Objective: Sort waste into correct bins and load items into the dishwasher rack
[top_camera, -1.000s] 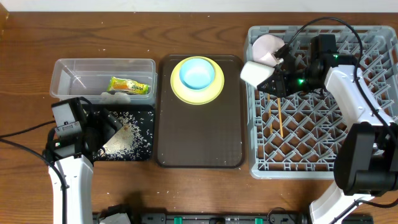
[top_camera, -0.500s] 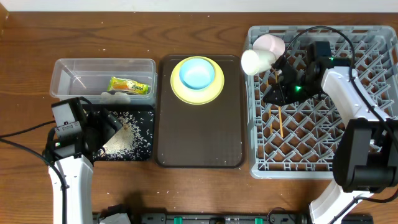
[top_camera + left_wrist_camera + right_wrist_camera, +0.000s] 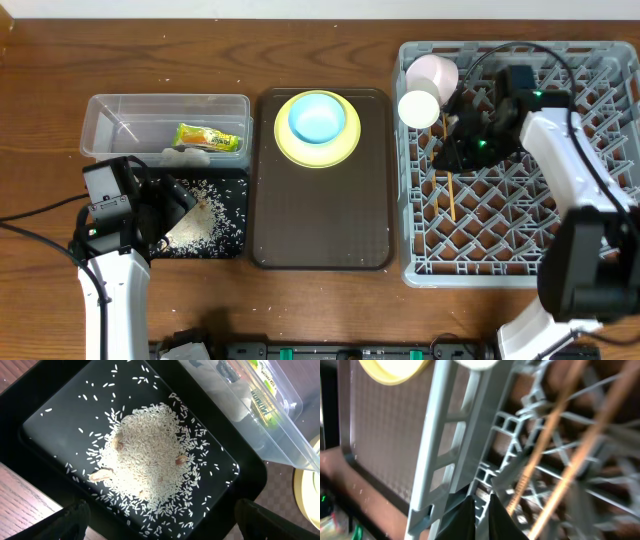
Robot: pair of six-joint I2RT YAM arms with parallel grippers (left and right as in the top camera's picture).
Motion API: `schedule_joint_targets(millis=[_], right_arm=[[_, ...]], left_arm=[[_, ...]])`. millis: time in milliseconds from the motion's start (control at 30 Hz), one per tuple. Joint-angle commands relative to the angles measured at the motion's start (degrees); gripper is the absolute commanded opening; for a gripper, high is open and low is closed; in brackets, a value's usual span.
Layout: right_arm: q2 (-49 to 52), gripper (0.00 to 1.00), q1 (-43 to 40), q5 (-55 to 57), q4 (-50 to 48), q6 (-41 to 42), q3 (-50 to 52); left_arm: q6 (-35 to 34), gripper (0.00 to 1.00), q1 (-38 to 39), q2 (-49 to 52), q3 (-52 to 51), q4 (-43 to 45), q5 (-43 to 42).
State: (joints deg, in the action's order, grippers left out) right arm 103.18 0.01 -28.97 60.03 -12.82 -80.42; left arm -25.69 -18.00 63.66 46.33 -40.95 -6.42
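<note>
The small white cup [image 3: 419, 107] sits in the grey dishwasher rack [image 3: 520, 230] at its left edge, beside the pinkish bowl [image 3: 432, 72]. My right gripper [image 3: 442, 155] [image 3: 482, 502] hangs just below the cup, apart from it, shut with nothing between its fingers. The chopsticks [image 3: 451, 195] [image 3: 555, 435] lie in the rack under it. My left gripper [image 3: 165, 215] [image 3: 160, 525] is open over the black tray [image 3: 60, 405], which holds rice [image 3: 150, 455]. The clear tub [image 3: 120, 115] holds the snack wrapper [image 3: 208, 137] and the tissue [image 3: 186, 154]. The blue bowl [image 3: 318, 118] rests on the yellow plate [image 3: 345, 150].
The dark brown serving tray [image 3: 320, 220] lies between the bins and the rack, with the plate and bowl at its far end. The rack's upright pegs surround the right gripper. A few rice grains are scattered on the wooden table near the tray.
The right gripper carried the white cup toward the rack's far left corner, let it go there, and drew back slightly. The left arm has not moved.
</note>
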Motion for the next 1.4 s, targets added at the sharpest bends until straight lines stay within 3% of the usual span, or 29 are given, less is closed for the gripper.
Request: schedule_joint_targets(millis=[0,167,233,300,567,933,1133,1367], right_arm=[[-6.9,0.12,1.6,3.5,-1.7,5.9,-2.8],[-12.7,0.18,6.7,3.7,-5.9,11.6,-2.8],[-13.3,0.26,9.6,6.0,-8.0,15.2,-2.8],[-13.1,0.33,13.2,11.1,-10.2,19.6,-2.7],[-8.2,0.43,24.4,35.7,-18.1,33.2,-2.7],[1.6,0.38,28.9,55.1,-24.7,48.8,-2.7],[5.1,0.36,28.8,56.2,-31.3,46.5,-2.7],[5.5,0.25,28.8,56.2,-36.5,41.4,-2.7]], left_arm=[[-0.3,0.95,-0.3,0.1,0.8,-0.2,0.9],[-0.3,0.95,-0.3,0.1,0.8,-0.2,0.9],[-0.3,0.95,-0.3,0.1,0.8,-0.2,0.9],[-0.3,0.95,-0.3,0.1,0.8,-0.2,0.9],[-0.3,0.95,-0.3,0.1,0.8,-0.2,0.9],[-0.3,0.95,-0.3,0.1,0.8,-0.2,0.9],[-0.3,0.95,-0.3,0.1,0.8,-0.2,0.9],[-0.3,0.95,-0.3,0.1,0.8,-0.2,0.9]])
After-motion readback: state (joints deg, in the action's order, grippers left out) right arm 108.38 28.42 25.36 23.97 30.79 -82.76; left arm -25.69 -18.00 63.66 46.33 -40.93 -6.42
